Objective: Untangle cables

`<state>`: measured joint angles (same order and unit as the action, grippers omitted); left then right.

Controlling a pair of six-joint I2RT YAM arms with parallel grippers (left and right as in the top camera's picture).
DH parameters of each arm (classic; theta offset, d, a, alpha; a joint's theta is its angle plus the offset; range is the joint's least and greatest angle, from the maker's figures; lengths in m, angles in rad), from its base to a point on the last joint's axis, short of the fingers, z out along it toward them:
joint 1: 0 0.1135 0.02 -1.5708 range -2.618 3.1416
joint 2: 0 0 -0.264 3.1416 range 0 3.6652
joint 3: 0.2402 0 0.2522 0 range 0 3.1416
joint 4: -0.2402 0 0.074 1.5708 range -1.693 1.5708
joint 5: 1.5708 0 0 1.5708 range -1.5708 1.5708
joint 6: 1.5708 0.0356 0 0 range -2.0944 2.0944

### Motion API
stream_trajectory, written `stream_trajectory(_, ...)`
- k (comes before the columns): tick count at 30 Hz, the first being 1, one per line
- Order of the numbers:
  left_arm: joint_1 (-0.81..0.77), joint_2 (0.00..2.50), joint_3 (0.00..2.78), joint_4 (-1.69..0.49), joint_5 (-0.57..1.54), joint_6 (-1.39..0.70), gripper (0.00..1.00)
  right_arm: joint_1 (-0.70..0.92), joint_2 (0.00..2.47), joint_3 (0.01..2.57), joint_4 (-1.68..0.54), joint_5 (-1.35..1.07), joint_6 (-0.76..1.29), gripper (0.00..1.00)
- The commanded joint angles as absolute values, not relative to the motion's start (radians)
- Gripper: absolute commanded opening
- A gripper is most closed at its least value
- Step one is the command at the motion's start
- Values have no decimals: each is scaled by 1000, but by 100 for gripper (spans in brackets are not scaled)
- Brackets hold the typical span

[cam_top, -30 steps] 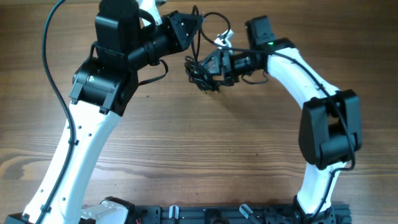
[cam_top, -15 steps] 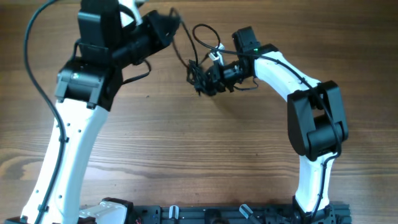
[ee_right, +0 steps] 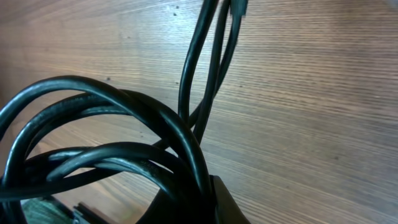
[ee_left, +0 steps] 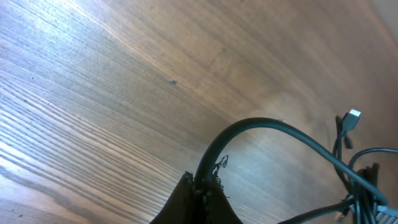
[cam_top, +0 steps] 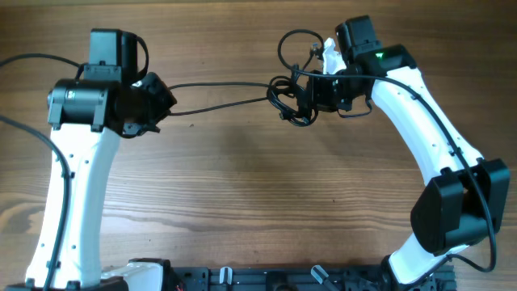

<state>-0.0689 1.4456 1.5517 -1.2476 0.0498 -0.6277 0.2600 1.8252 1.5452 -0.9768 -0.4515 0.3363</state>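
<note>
Cables [cam_top: 284,95], knotted at right end effector [cam_top: 305,93], run taut to left end effector [cam_top: 167,100]; both clamp them.

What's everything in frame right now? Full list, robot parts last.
cables: count unclear, black, knotted bundle at the table's far middle, with cord stretched out to the left
plugs: at least two seen, one silvery, on cable ends near the bundle
table: one, brown wood, under everything
rail: one, black, along the near edge
left arm: one, white and black, left side
right arm: one, white and black, right side
left gripper: one, black, shut on the stretched cord
right gripper: one, black, shut on the bundle
</note>
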Motion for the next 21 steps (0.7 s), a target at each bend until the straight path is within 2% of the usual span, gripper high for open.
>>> stream_trajectory(1, 5, 1485, 1489, -1264, -225, -544, 4, 158, 1848, 1537, -986, -111, 339, 4)
stream_trajectory(5, 4, 1567, 1401, -1233, -227, -486, 4, 160, 1848, 1537, -1005, -121, 287, 4)
stream_trajectory(7, -4, 1600, 1382, -1194, -121, -330, 9, 170, 1848, 1537, -1007, -159, 229, 4)
stream_trajectory(9, -20, 1606, 1382, -1135, 68, -142, 34, 189, 1848, 1537, -995, -234, 163, 4)
stream_trajectory(11, -34, 1597, 1382, -1092, 200, -42, 52, 218, 1848, 1537, -988, -272, 122, 4)
stream_trajectory(12, -43, 1591, 1382, -1072, 263, 7, 56, 239, 1848, 1537, -989, -271, 115, 4)
stream_trajectory(16, -55, 1572, 1382, -1009, 399, 104, 61, 343, 1853, 1537, -985, -220, 113, 4)
stream_trajectory(18, -55, 1570, 1382, -976, 453, 107, 67, 393, 1866, 1537, -978, -196, 131, 4)
stream_trajectory(21, -80, 1572, 1380, -952, 638, 219, 68, 451, 1892, 1537, -958, -196, 132, 4)
